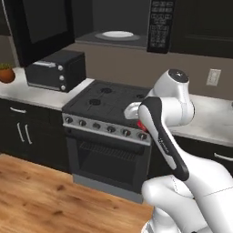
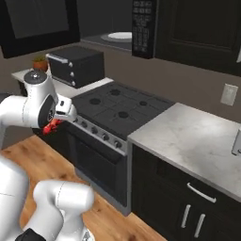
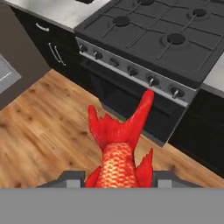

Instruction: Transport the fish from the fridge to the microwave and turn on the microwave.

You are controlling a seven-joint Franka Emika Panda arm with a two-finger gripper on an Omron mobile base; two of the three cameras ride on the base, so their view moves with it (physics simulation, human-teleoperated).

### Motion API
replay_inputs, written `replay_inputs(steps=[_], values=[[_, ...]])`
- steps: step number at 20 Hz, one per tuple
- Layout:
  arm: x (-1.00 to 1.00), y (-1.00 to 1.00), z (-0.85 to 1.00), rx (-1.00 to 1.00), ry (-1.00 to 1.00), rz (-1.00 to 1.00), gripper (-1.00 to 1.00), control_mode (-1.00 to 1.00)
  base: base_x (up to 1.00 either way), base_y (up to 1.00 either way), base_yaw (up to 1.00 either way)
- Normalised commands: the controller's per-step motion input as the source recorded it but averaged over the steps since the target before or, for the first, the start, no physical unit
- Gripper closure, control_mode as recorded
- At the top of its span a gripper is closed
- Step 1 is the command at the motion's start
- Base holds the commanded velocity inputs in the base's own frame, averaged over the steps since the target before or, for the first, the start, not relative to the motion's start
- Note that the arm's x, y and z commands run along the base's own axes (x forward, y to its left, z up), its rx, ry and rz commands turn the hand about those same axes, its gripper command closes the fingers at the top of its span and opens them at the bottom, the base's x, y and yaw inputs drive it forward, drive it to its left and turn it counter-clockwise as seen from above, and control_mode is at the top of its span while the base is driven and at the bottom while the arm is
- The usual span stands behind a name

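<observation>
White arm (image 1: pixel 170 132) folded at elbow, wrist bent low — tool (image 3: pixel 117 177) pointing forward and down, jaws clamped on red fish (image 3: pixel 118 148), tail outward.

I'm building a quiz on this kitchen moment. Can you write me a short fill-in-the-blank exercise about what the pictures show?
1. The gripper is closed on a red-orange ____.
2. The microwave above the stove has its door ____.
3. Inside the microwave lies a white ____.
4. The toaster oven stands on the counter to the ____ of the stove in the left base view.

Missing words: fish; open; plate; left
</observation>
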Motion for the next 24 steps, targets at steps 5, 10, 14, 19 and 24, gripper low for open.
replay_inputs(steps=[5, 10, 14, 19, 24], values=[[0.00, 0.00, 0.00, 0.00, 0.00, 0.00, 1.00, 1.00, 0.62, 0.08, -0.37], [0.00, 0.00, 0.00, 0.00, 0.00, 0.00, 1.00, 1.00, 0.67, 0.21, -0.32], [0.00, 0.00, 0.00, 0.00, 0.00, 0.00, 1.00, 1.00, 0.44, 0.52, -0.27], [0.00, 0.00, 0.00, 0.00, 0.00, 0.00, 1.00, 1.00, 0.19, 0.67, -0.32], [0.00, 0.00, 0.00, 0.00, 0.00, 0.00, 1.00, 1.00, 0.18, 0.62, -0.36]])
